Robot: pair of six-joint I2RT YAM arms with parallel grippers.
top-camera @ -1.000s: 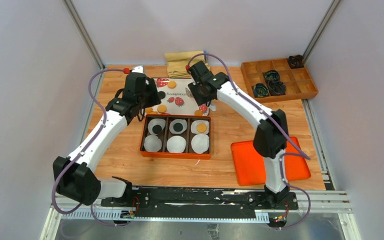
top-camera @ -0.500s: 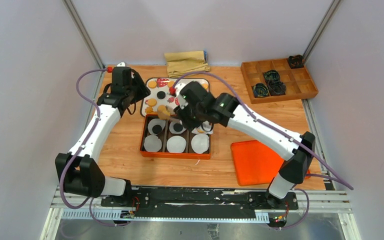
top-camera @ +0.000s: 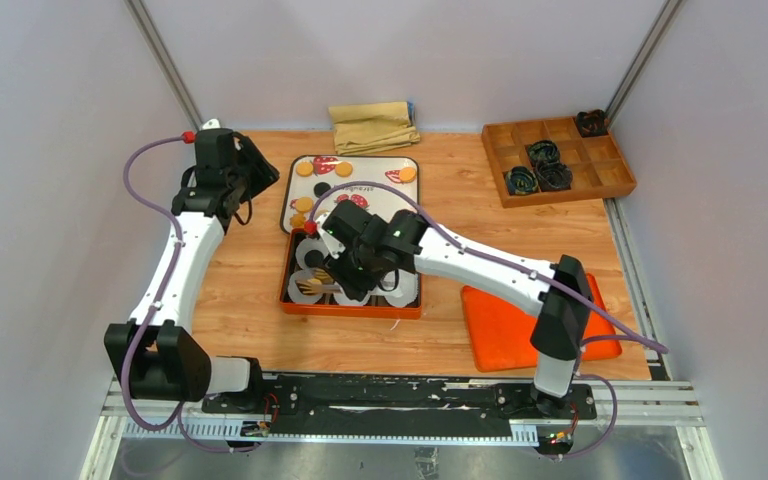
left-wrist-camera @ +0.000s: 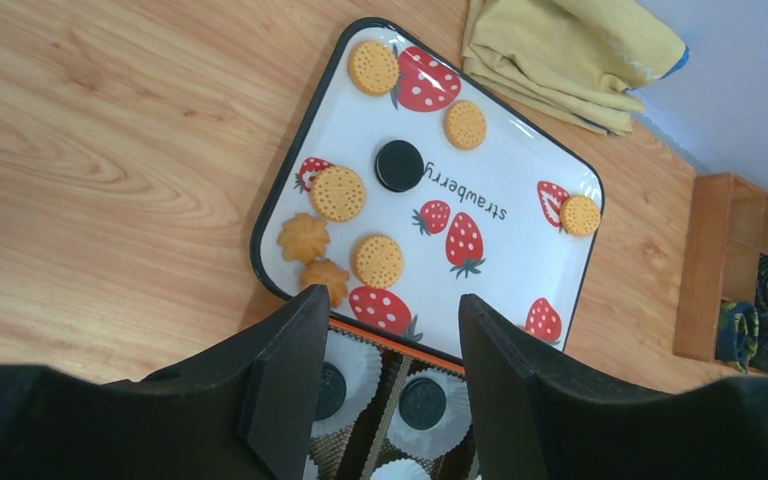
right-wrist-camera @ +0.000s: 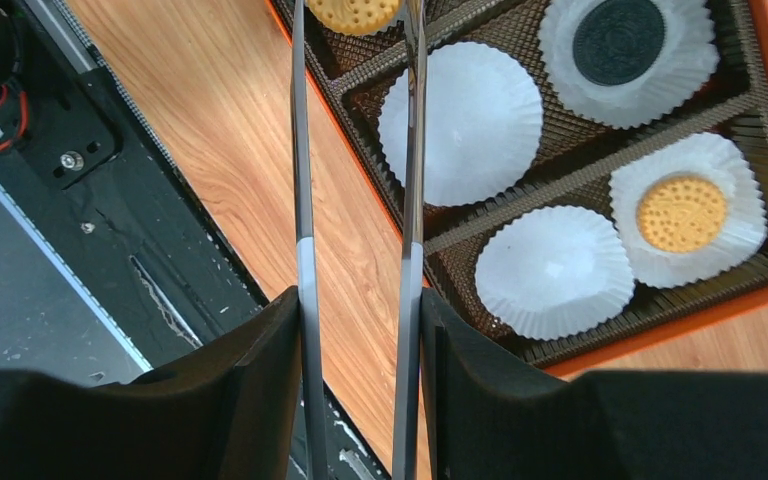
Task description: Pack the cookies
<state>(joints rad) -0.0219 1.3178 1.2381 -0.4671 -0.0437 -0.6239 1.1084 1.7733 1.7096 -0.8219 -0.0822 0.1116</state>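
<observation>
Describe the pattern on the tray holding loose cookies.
Tray: red strawberries on white, black rim; best in left wrist view.

Only one inscription is legible: the word "strawberry", printed in black on the white strawberry-patterned tray (left-wrist-camera: 520, 255). It appears inverted in the left wrist view and is too small to read from above.

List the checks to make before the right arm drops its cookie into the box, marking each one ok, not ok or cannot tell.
1. Grip: right claw clamped on the tongs: ok.
2. Load: golden cookie pinched at the tong tips: ok.
3. Position: cookie above the orange box, not the table: ok.
4. Liner under the cookie free: cannot tell, it is cut off at the picture's edge.
5. Other arm: left claw open, holding nothing, away from the box: ok.
6. Spare empty liner available: ok.
</observation>
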